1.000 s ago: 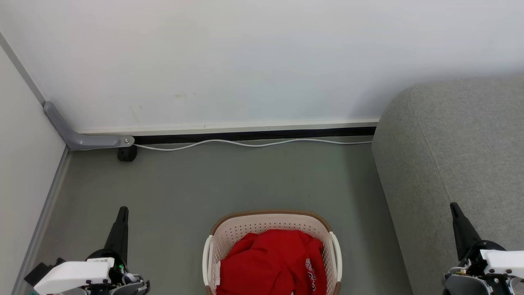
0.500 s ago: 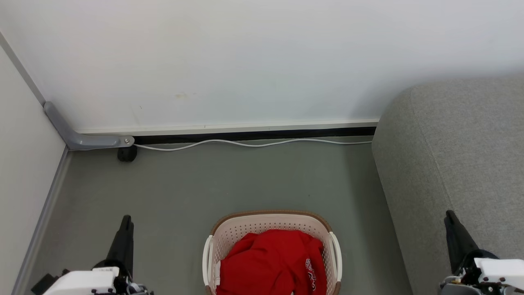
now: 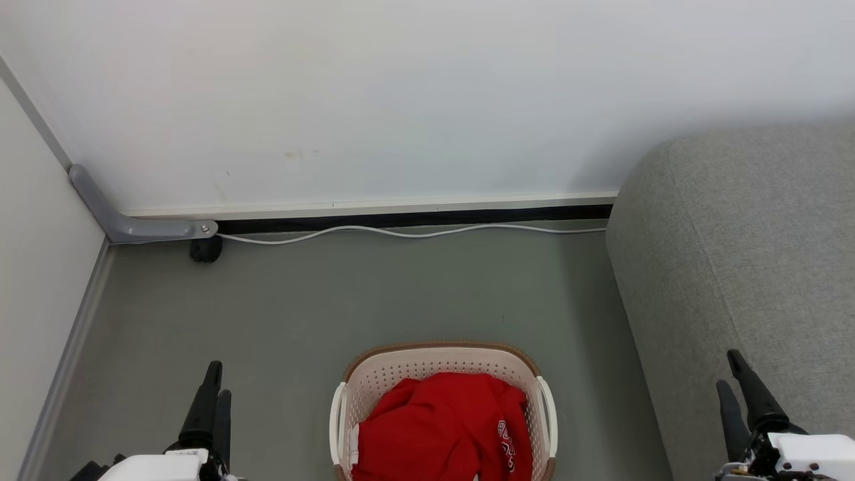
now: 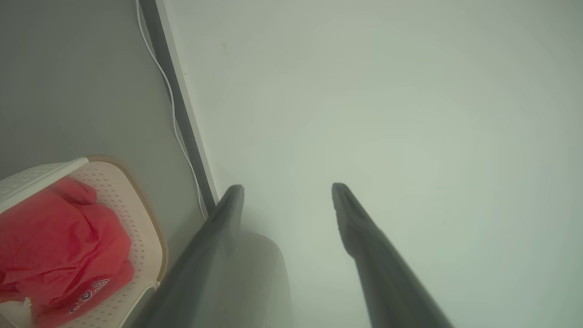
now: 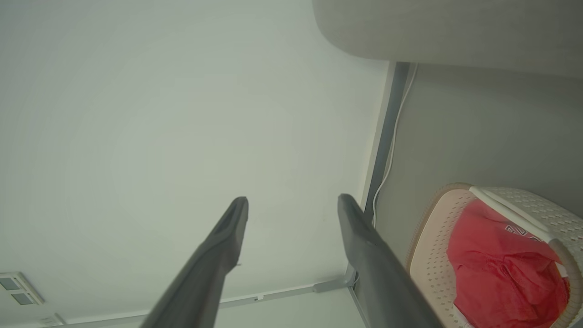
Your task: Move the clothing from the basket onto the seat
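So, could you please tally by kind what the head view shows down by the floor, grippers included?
grippers: 2, the left gripper and the right gripper, both open
basket: 1
red clothing heap: 1, separate pieces cannot be told
seat: 1
white cable: 1
total: 6

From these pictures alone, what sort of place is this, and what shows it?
Likely a living-room corner, perhaps a mock-up: a grey upholstered seat beside a white wall, and a laundry basket of red clothing on the grey floor.
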Tool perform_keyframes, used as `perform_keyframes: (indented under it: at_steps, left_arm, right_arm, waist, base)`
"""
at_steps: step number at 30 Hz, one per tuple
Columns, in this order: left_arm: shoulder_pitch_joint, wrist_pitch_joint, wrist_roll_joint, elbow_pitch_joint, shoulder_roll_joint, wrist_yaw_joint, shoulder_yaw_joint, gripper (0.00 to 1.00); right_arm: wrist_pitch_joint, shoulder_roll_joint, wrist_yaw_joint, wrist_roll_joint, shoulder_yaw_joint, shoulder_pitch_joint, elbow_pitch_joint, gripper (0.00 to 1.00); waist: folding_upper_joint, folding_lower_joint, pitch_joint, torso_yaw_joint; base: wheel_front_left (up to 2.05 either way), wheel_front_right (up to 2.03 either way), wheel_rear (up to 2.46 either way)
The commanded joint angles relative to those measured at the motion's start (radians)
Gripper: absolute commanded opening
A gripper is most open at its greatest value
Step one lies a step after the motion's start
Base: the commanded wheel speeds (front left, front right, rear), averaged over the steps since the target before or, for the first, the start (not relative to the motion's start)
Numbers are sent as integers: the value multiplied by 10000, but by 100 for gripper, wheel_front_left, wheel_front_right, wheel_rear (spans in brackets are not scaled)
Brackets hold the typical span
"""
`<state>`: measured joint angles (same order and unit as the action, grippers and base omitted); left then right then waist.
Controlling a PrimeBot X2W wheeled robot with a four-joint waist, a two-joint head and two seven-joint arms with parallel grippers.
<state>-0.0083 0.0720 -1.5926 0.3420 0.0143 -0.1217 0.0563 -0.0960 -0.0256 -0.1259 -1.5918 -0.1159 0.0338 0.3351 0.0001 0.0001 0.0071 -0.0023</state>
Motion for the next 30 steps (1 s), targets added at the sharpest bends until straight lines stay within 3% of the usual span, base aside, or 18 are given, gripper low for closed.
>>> perform_keyframes:
  at_steps: [1, 14, 30]
  left_arm:
    - [-571, -62, 143, -197, 116, -11, 1, 100]
    - [-957, -472, 1124, -75, 146, -21, -100, 100]
    - [-1245, -912, 3295, -88, 179, -32, -122, 100]
  right_arm:
    - [79, -215, -7, 104, 47, 515, -295, 100]
    - [636, -695, -12, 505, 654, 911, -215, 100]
    - [1151, -1200, -18, 2052, 1249, 1397, 2, 100]
  waist:
    - [-1, 0, 5, -2]
    - [-1, -1, 55, -25]
    - [-1, -1, 95, -58]
  base:
    - [0, 0, 0]
    - [0, 0, 0]
    - [0, 0, 0]
